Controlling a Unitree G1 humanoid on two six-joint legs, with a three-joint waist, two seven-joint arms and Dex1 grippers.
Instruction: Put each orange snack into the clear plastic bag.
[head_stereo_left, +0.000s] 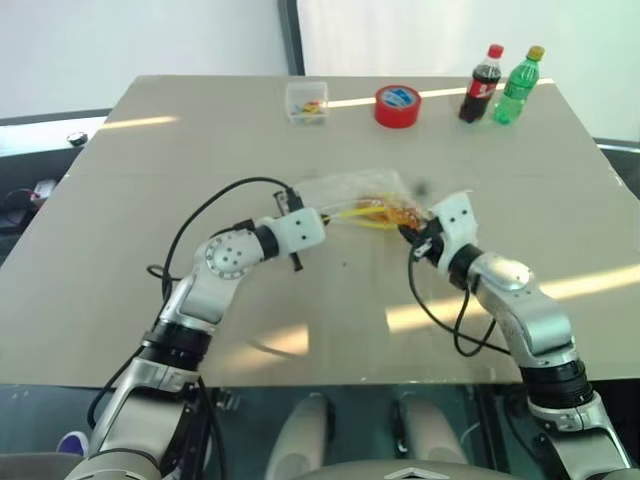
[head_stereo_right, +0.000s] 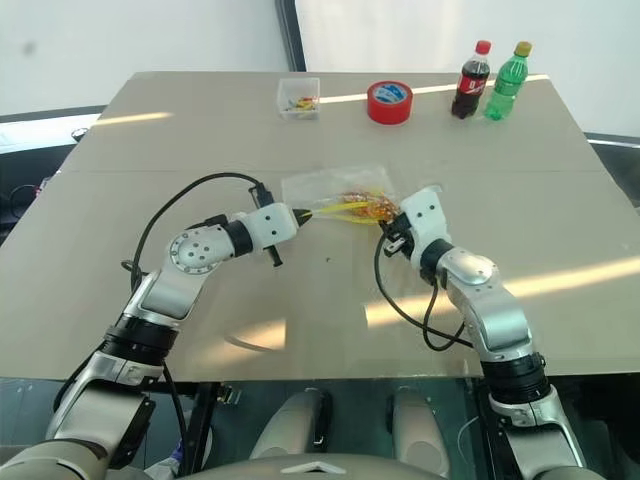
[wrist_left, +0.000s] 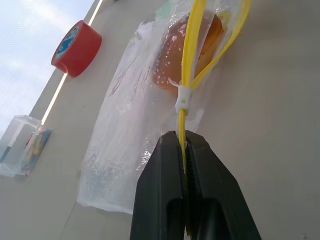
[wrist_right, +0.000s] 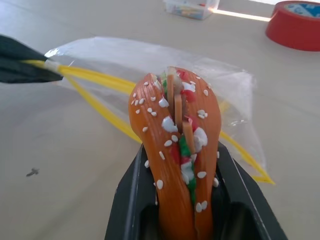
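Yellow strip (wrist_left: 184, 95) pinched by left end effector (wrist_left: 184, 150) — right end effector (wrist_right: 175, 165) clamps orange snack (wrist_right: 175, 145).

Both arms are showing silver-grey metallic link housings with rounded joint covers. The left arm's joint cover behind the left pincer (head_stereo_left: 322, 222) is carrying a ring of small dark holes on its round face. White blocky wrist housings are sitting directly behind each pincer. Black cables are looping loosely from behind both wrists back along the forearms. Black ribbed collars are separating the lower arm segments. The right pincer (wrist_right: 176, 165) fingers (wrist_right: 131, 200) are appearing matte black, wedge-shaped and smooth, as are the left fingers (wrist_left: 165, 190).
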